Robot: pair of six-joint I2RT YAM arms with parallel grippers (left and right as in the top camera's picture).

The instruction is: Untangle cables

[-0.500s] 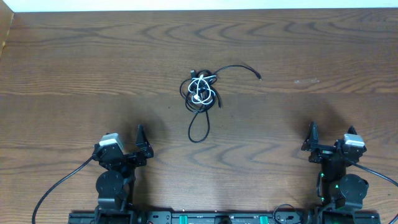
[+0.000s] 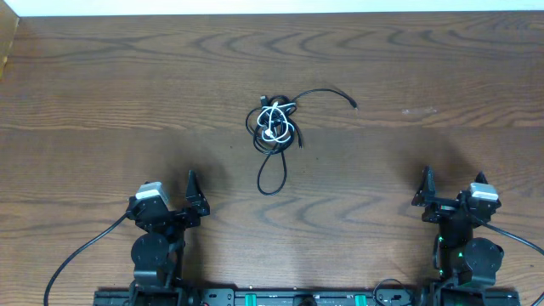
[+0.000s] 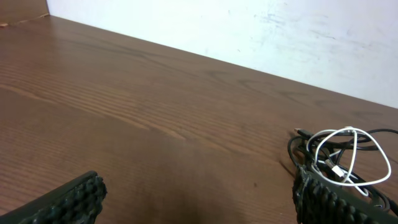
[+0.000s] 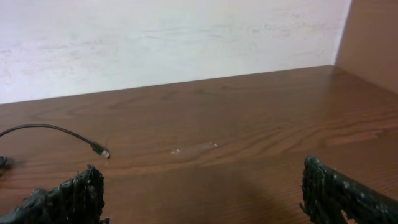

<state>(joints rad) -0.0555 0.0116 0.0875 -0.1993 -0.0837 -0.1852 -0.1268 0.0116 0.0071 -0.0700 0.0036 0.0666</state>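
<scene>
The cables (image 2: 274, 126) lie in one small knot on the table (image 2: 102, 102), near its middle from left to right and closer to the arms than to the far edge. Bare wood surrounds the knot on every side, and it touches neither arm. The far edge meets a white wall (image 3: 249, 31). At the right, a brown panel (image 4: 373, 37) rises beside the table.

The left arm (image 2: 153, 229) and right arm (image 2: 467, 234) sit at the near edge, well apart. Both sets of jaws are spread wide and hold nothing; their pads (image 3: 68, 199) are black and studded.

The table is dark brown wood with long wavy grain. The knot is thin black cord with a white cord (image 3: 345, 155) coiled through it. A narrow black loop (image 2: 272, 174) hangs toward the arms. One black strand arcs right and ends in a small plug (image 4: 102, 151).
</scene>
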